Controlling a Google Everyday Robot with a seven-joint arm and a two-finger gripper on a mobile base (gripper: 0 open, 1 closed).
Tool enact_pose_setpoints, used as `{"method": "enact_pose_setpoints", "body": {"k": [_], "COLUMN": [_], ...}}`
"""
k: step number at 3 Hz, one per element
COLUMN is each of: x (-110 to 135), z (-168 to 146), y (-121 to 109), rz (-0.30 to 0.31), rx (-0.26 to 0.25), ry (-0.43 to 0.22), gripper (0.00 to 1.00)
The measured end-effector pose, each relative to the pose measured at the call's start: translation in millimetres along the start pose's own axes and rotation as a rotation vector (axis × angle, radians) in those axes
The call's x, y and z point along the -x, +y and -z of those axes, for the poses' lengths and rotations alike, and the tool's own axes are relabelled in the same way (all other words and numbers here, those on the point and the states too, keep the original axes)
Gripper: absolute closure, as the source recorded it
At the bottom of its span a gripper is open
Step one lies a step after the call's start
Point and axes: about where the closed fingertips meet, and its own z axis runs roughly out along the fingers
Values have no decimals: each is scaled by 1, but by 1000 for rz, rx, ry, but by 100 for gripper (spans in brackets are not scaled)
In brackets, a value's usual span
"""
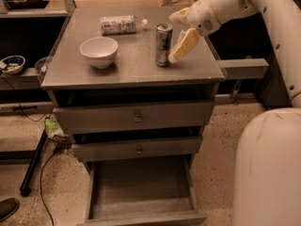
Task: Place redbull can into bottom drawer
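Cream gripper (174,37) beside silver-blue redbull can (163,44); white bowl (99,51); grey bottom drawer (141,185).

You have one view to work from. It looks down steeply from above and in front of the cabinet (136,118), facing the drawer fronts. It sits near. The cabinet fills the middle of the frame, with its top (136,67) high in the picture. The pulled-out bottom drawer (141,182) reaches the lower edge, and you see straight down onto its floor. The arm (268,13) comes in from the upper right corner, and the robot's pale body (268,168) fills the lower right. So you look past both onto the scene. The gripper (175,36) hangs over the right part of the top, fingers apart, just right of the can (163,44). Strips of floor (221,145) show on both sides.
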Motion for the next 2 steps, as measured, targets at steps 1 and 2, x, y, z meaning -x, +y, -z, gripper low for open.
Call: {"method": "enact_pose_setpoints", "body": {"k": [1, 2], "x": [-2, -2], "z": [-2, -2], "y": [-3, -3], "rz": [40, 40], "rx": [-11, -11], "ry": [-14, -14], "gripper": [0, 0]}}
